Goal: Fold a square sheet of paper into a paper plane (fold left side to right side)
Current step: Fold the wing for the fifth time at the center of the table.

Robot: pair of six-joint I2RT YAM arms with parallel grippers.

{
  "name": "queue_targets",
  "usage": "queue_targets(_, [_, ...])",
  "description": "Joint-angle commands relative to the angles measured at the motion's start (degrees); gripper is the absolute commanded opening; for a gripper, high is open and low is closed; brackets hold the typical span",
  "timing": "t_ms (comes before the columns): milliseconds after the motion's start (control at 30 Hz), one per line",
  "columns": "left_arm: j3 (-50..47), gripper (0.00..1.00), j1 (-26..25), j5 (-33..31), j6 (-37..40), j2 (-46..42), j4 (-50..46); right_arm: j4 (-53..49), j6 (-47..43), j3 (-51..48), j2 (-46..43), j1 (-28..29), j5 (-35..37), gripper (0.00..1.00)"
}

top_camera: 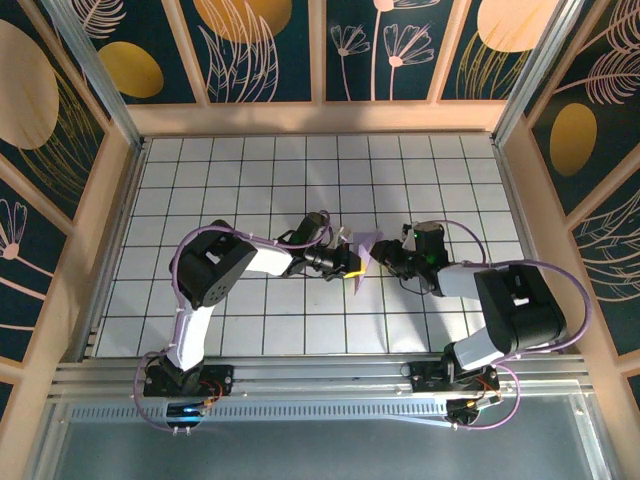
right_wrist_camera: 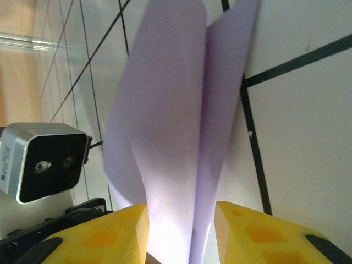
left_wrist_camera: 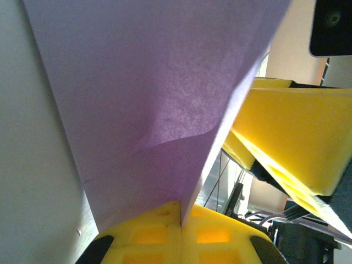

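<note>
Left hand is clamped shut on the lavender paper, which stands up over the tiled bench, mid-grid. Right hand straddles the fold, fingers apart (squeezing or not, can't tell). Its wrist view catches the left arm's camera just beside the paper.

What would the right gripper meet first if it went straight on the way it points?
The folded lavender paper, standing between the right gripper's open fingers; just beyond it, probably, the left gripper pinching that paper.
</note>
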Motion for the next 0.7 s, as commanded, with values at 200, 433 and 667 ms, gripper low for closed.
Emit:
queue_targets(200, [-0.6, 0.0, 0.4, 2.0, -1.9, 1.9, 3.1, 2.8, -0.4, 2.0, 1.9, 0.8, 0.5, 0.37])
queue_targets(433, [-0.6, 0.0, 0.4, 2.2, -2.3, 2.0, 3.6, 2.8, -0.8, 3.1, 3.7, 1.0, 0.6, 0.37])
queue_targets(667, [-0.6, 0.0, 0.4, 2.2, -2.4, 2.2, 3.5, 1.6, -1.2, 4.4, 5.5, 1.6, 1.1, 0.36])
